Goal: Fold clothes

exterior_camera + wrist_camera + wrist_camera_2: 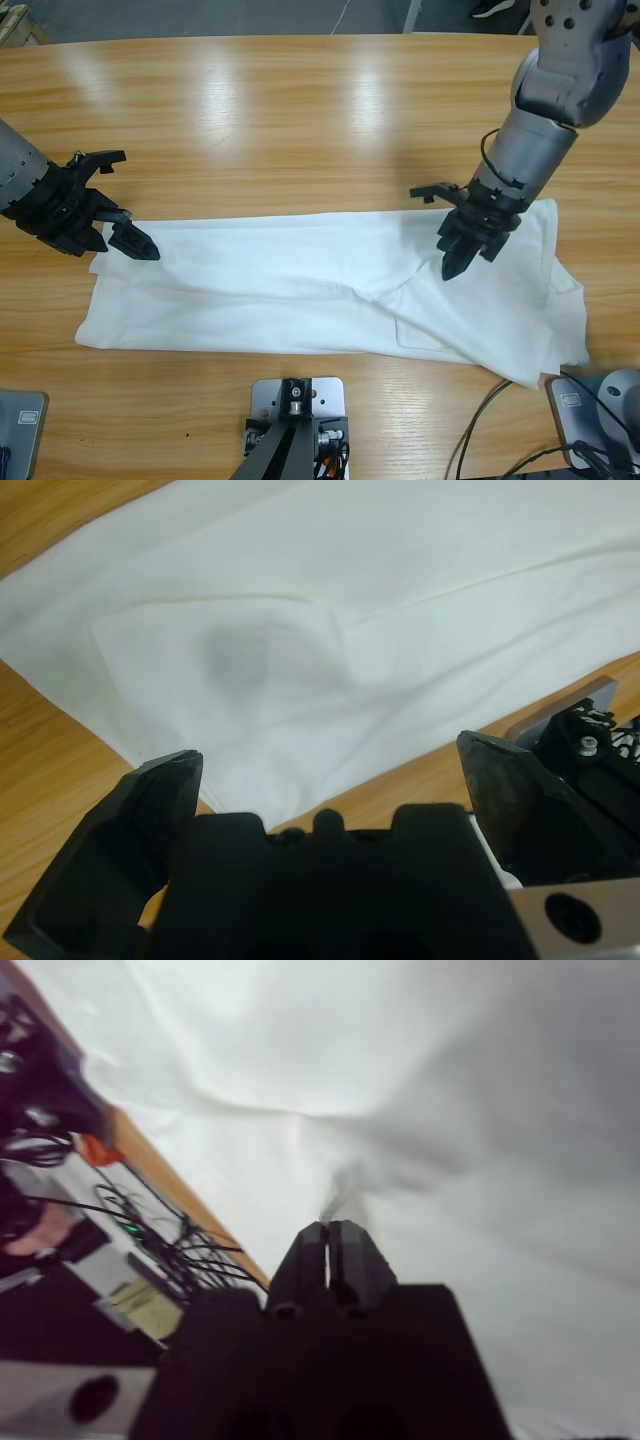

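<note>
t-shirt (330, 290), white, folded into long band, lies flat along near side of wooden table (300, 120); glossy light streaks on wood, grey floor past far edge. cables and rig parts beside table edge in right wrist view. left gripper (112, 195) at shirt's left end, jaws spread wide, lower tip at cloth corner, nothing between them. right gripper (462, 243) over shirt's right part, jaws pressed together, tips down on cloth; whether cloth is pinched, cannot tell.
</note>
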Controlling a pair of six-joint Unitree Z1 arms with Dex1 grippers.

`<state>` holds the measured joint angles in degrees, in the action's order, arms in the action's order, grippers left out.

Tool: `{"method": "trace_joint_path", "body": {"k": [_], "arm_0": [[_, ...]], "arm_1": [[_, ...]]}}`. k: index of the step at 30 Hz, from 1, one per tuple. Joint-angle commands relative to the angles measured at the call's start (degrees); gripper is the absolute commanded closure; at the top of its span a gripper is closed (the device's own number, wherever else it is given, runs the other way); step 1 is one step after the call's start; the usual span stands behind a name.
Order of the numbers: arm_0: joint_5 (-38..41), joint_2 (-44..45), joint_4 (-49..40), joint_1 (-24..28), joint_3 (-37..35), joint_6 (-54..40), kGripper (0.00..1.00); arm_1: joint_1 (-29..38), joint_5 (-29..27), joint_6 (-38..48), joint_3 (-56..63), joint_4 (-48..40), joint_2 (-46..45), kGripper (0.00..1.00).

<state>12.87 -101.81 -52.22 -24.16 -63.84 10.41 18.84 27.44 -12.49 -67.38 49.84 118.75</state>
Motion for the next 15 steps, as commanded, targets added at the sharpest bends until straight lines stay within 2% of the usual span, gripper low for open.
{"method": "trace_joint_path", "body": {"k": [1,6,11,15], "arm_0": [[1.0,-3.3,-0.9,-0.5,-0.7,-0.7,0.000],[1.0,-3.4,-0.9,-0.6,-0.5,-0.7,0.000],[1.1,-3.3,-0.9,-0.6,0.1,-0.7,0.000],[1.1,-3.0,-0.9,-0.6,0.8,-0.7,0.000]], "arm_1": [[0.5,-9.2,-4.4,-2.2,1.5,-3.3,1.000],[3.8,-9.6,-8.2,-6.8,2.2,-5.9,1.000],[11.5,-8.0,-11.7,-9.5,1.8,-3.9,1.000],[12.8,-10.9,-12.8,-11.1,1.9,-1.9,1.000]]}}
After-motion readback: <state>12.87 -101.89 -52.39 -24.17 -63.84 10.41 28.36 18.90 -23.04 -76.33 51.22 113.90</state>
